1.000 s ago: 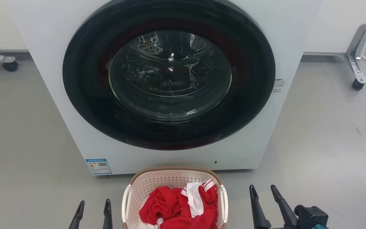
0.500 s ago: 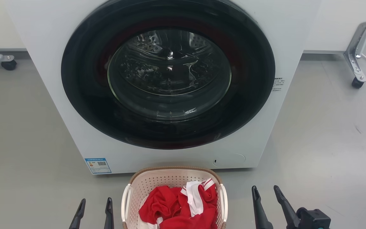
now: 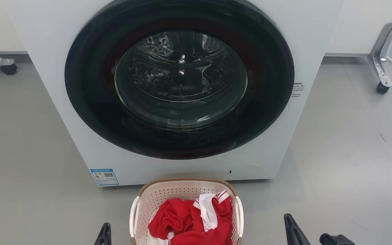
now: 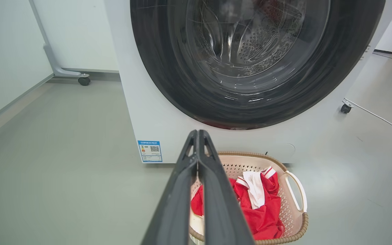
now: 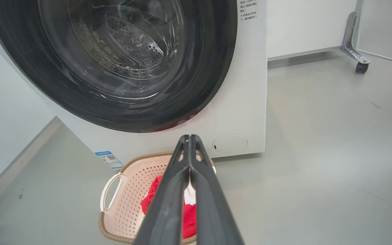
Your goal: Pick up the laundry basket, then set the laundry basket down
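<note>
The cream perforated laundry basket [image 3: 155,197] with its brown woven-look rim stands on the grey floor just in front of the washing machine, holding red and white clothes [image 3: 185,221]. Its white handles sit on its left and right sides. My left gripper [image 3: 104,233] is to the basket's left, apart from it, its fingers pressed together in the left wrist view [image 4: 197,133]. To the basket's right, also clear of it, is my right gripper [image 3: 288,222], and the right wrist view shows it shut with nothing held [image 5: 189,137]. Both wrist views show the basket [image 4: 294,217] [image 5: 128,190] beyond the fingers.
A white front-loading washing machine [image 3: 60,112] with a dark round door [image 3: 179,78], which is closed, stands right behind the basket. Metal frame legs on castors stand at the far left [image 3: 9,69] and far right [image 3: 382,86]. Open grey floor lies on both sides.
Both grippers went from open to shut, and both have dropped lower in the head view, so just one tip of each shows. The basket has stayed in place.
</note>
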{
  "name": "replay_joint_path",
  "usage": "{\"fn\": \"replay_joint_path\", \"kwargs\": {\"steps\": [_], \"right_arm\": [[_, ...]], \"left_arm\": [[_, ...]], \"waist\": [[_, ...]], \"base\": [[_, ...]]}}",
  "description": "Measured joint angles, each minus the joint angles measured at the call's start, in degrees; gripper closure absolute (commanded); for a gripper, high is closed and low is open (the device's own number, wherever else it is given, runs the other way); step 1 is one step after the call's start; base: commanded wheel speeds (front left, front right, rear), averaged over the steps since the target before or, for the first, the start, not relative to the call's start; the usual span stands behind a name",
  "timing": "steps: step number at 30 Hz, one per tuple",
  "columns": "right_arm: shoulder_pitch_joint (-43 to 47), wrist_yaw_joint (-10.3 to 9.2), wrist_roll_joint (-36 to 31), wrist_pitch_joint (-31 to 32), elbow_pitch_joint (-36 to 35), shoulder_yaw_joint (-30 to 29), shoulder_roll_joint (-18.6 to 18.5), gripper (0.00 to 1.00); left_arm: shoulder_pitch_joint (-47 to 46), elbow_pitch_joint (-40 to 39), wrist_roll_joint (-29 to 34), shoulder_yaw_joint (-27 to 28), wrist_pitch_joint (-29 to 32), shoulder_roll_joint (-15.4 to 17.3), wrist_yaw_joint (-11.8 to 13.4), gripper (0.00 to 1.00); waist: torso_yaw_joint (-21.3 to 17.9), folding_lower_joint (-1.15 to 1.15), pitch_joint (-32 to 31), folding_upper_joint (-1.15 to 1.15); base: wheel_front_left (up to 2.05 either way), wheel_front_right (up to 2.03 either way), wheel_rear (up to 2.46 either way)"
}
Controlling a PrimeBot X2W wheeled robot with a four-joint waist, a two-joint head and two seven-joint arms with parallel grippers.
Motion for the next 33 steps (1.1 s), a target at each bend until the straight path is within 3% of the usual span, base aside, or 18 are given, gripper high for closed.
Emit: {"fn": "replay_joint_path", "kwargs": {"steps": [33], "right_arm": [[-1.54,4.56,23.74,7.32,0.35,-10.63,0.70,1.00]], "left_arm": [[-3.45,2.20,-25.16,6.59,7.23,-1.99,-4.54,1.00]], "waist": [[-0.59,0.00,0.05,0.00]], "base": [[0.00,0.00,0.00]]}}
